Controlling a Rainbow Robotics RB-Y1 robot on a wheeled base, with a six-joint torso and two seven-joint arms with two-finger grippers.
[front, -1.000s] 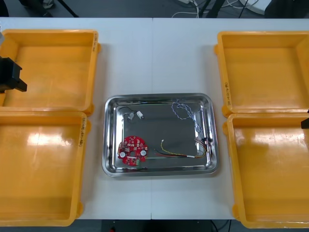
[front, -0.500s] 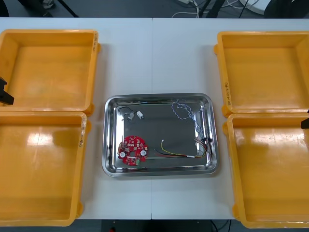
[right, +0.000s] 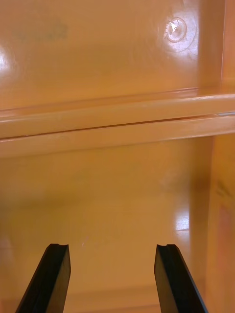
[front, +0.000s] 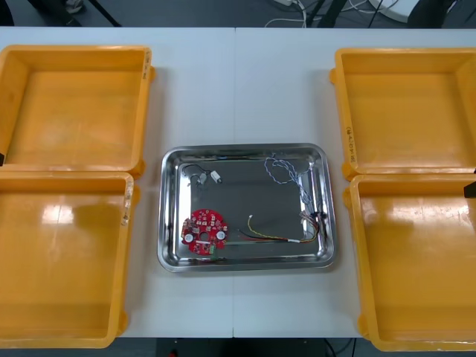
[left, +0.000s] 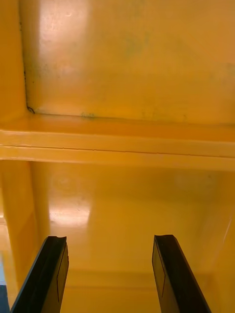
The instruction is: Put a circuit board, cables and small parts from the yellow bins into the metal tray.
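Loading step is reading as finished: the circuit board [front: 205, 230], the blue and white cable [front: 286, 172], the red and yellow cable [front: 271, 234] and the small metal parts [front: 208, 177] are lying in the metal tray [front: 245, 147] at table centre, and the yellow bins [front: 74, 104] are standing bare. The left gripper [left: 110, 239] is hanging over the left bins, fingers apart, holding nothing, and the right gripper [right: 111, 247] is doing likewise over the right bins. The next move is calling only for parking (no pick outstanding, by my judgement). Against a second ago, the left arm is withdrawing leftward off the far left bin.
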